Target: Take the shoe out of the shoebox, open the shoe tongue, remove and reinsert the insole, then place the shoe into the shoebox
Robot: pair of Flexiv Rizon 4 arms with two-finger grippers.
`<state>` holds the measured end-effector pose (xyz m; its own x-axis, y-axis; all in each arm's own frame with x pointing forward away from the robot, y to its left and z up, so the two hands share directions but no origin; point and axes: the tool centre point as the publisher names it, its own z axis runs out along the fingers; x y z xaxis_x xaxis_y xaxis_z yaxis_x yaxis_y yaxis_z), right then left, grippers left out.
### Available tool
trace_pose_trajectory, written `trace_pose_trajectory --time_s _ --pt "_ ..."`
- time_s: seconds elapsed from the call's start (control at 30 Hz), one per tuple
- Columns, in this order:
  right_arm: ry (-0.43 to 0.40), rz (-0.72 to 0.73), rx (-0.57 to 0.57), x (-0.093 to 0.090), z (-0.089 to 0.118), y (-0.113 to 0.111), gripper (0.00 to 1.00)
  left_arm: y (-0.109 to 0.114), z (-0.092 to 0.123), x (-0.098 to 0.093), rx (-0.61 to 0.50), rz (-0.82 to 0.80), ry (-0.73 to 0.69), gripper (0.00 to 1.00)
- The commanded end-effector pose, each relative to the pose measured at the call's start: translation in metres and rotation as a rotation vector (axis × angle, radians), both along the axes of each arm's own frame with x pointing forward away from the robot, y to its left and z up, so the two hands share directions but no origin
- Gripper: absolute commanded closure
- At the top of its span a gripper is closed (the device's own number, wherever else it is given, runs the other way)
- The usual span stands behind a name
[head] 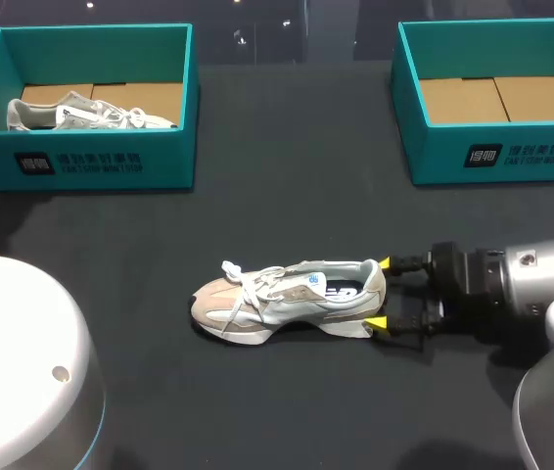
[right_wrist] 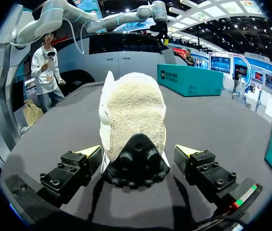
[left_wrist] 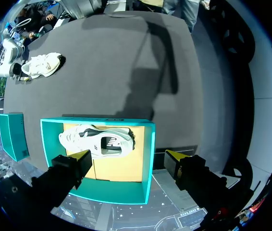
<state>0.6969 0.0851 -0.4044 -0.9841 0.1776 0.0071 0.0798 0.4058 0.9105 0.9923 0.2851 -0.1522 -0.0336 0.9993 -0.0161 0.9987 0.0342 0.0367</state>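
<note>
Far left on the dark worktop [head: 287, 411] – the left shoebox [head: 91, 162], teal, with a second shoe [head: 81, 113] lying on its brown floor. Above that box, the left tool [left_wrist: 129, 156], wide open and holding nothing, one yellow tip over the box and the other just past its side wall. In the middle of the worktop, out of both boxes, the shoe [head: 282, 299] — pale grey and tan, standing on its sole, toe to the left, heel to the right. Right at the heel, the right tool [head: 379, 293], open, one yellow tip close on each side of the heel, not squeezing it. Far right, the right shoebox [head: 492, 162], teal too, brown floor showing
</note>
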Motion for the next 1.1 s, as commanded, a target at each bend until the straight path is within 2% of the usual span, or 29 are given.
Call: trace_pose_trajectory --time_s 0.03,1.1 --pt "-0.002 0.012 -0.003 0.005 -0.001 0.006 0.0 0.0 0.001 0.001 0.002 -0.001 0.001 0.0" --pt "0.004 0.068 0.018 0.005 -0.011 0.032 0.0 0.0 0.001 0.001 0.002 -0.001 0.001 0.0"
